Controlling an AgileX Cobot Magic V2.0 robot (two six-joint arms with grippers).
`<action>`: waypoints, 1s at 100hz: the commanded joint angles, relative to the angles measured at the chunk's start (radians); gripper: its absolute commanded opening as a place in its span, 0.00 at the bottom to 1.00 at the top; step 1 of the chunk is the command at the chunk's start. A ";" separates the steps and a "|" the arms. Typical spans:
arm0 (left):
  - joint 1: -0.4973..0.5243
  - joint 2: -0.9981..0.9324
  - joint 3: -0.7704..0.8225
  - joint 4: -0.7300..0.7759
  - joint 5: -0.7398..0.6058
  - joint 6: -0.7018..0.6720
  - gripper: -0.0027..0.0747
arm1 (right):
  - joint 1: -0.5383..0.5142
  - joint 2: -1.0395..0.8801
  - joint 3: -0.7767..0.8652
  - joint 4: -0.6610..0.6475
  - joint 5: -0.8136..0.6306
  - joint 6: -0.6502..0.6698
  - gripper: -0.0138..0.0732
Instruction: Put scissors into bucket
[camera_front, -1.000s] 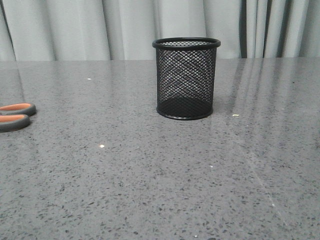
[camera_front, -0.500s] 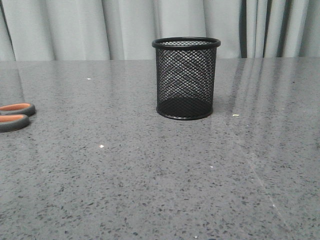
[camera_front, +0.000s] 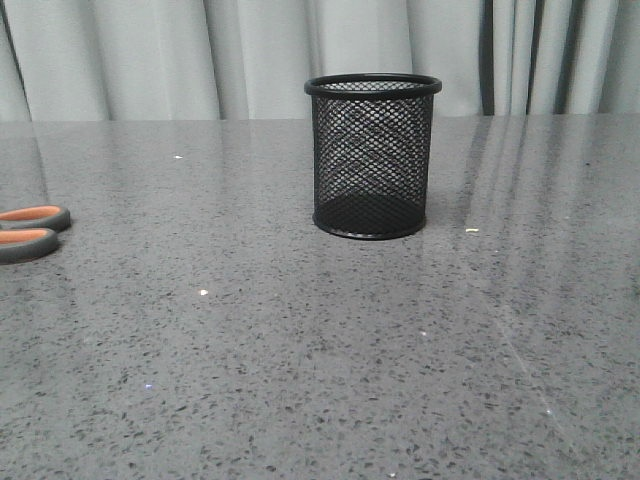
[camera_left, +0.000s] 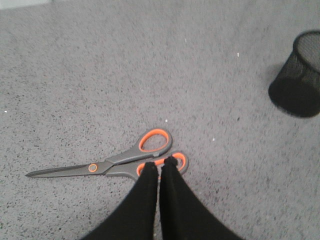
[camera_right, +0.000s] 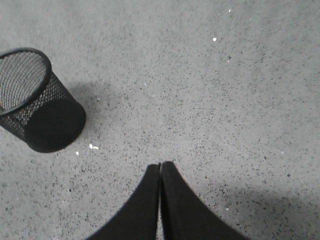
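Nothing has shifted — scissors (camera_left: 107, 162) flat, bucket (camera_front: 372, 156) upright; left claw (camera_left: 159, 166) and right claw (camera_right: 160, 166) pressed together.

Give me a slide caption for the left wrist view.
Shut left gripper above flat-lying scissors, mesh bucket upright nearby.

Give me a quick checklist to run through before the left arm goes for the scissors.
1. Scissors lying flat on the table, blades closed: ok.
2. Left pincer open for a grasp: not ok, fingers together above a handle loop.
3. Bucket upright, opening free: ok.
4. Bucket empty: ok, nothing seen through the mesh.
5. Right pincer away from the bucket: ok, shut over bare table.
6. Height of left pincer above the scissors: cannot tell.
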 joint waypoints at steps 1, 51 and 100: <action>0.004 0.033 -0.049 -0.017 -0.020 0.038 0.07 | -0.005 0.015 -0.049 0.022 -0.036 -0.040 0.25; 0.004 0.296 -0.146 -0.076 0.229 0.340 0.57 | -0.005 0.016 -0.049 0.026 -0.016 -0.053 0.60; -0.005 0.670 -0.367 0.052 0.360 0.904 0.57 | 0.052 0.016 -0.049 0.022 -0.008 -0.064 0.60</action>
